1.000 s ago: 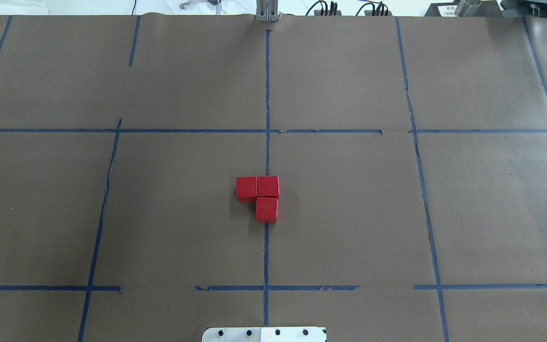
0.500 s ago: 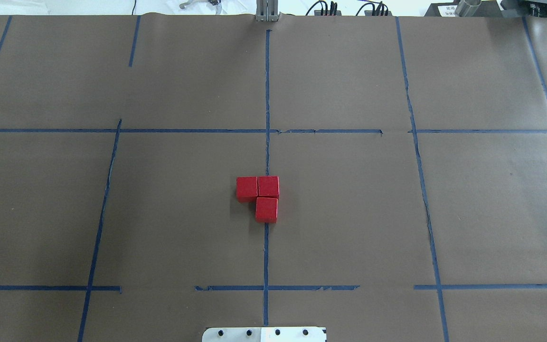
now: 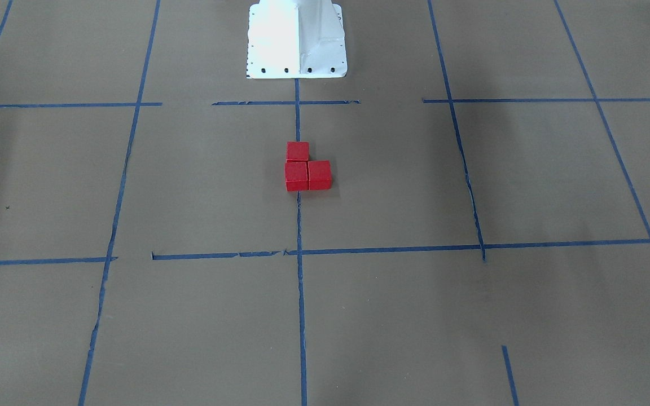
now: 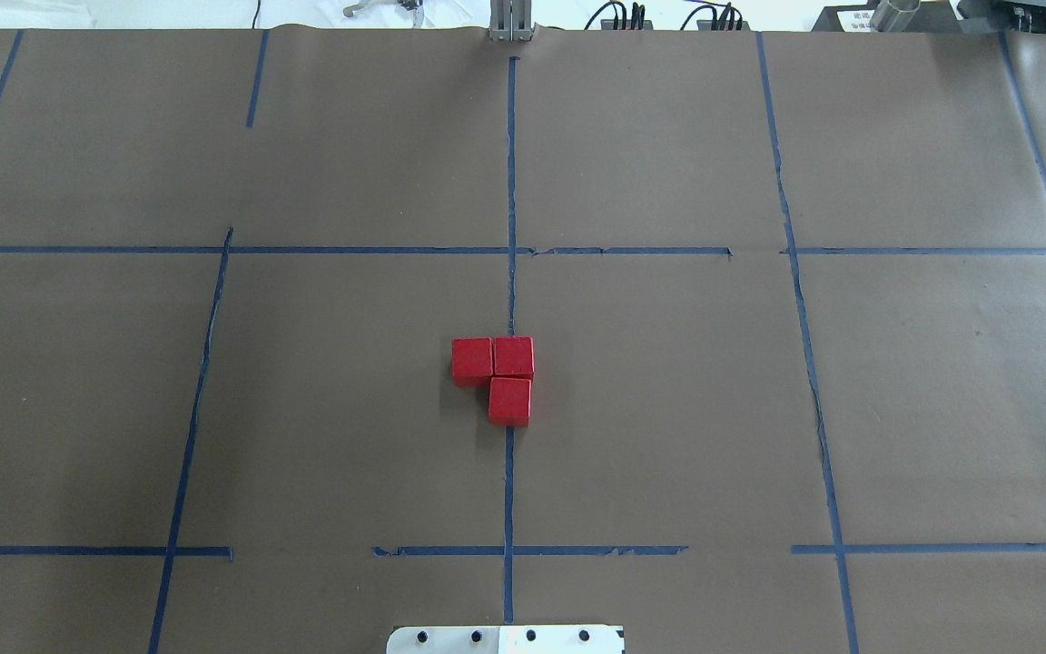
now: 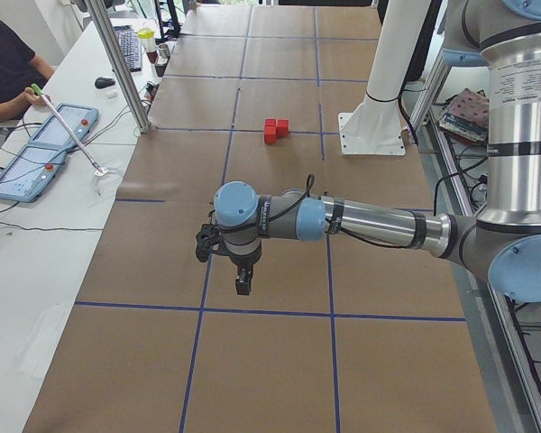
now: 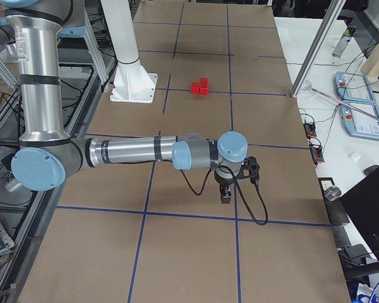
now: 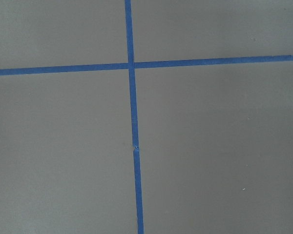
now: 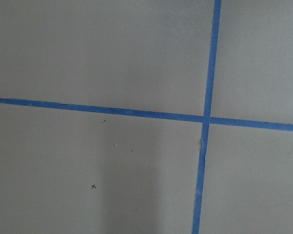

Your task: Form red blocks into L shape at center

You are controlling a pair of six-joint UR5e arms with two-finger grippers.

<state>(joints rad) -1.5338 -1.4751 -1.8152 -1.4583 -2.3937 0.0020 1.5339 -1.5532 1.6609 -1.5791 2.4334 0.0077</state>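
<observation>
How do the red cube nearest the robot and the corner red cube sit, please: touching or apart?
Touching: overhead view shows nearest red cube flush against corner red cube.

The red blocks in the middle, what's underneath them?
The red blocks sit on the brown paper. The long blue tape line runs under two of them, reappearing on both sides; the third rests beside it. The covered stretch of tape is hidden.

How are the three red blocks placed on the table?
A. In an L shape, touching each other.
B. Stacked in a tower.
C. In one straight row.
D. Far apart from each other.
A: in the overhead view two of the red blocks sit side by side, and the third touches the right-hand one on the side nearer the robot's base.
</observation>
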